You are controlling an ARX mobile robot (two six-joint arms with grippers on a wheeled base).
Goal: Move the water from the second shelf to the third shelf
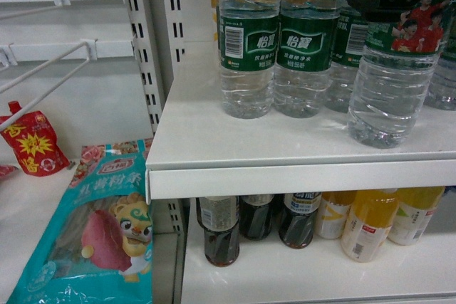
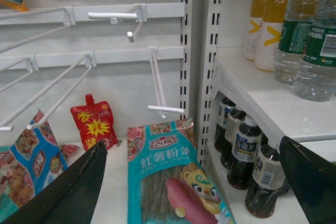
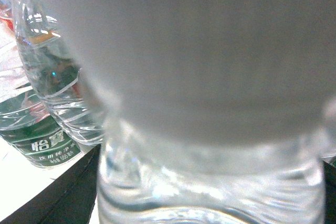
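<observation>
Water bottle point(image 1: 390, 83) gripped by right jaws, left jaws wide open

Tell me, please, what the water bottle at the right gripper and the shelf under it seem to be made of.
The water bottle looks like clear, glossy thin plastic: ribs, highlights and the bottles behind show through it. Its green label seems to be printed film. The shelf appears to be white painted sheet metal, judging by its smooth surface and folded front lip, though this look cannot rule out another material.

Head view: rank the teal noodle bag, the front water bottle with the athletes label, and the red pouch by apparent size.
1. Teal noodle bag, though nearness to the camera inflates it.
2. Water bottle, its top cut off by the end effector.
3. Red pouch, clearly smallest.
</observation>
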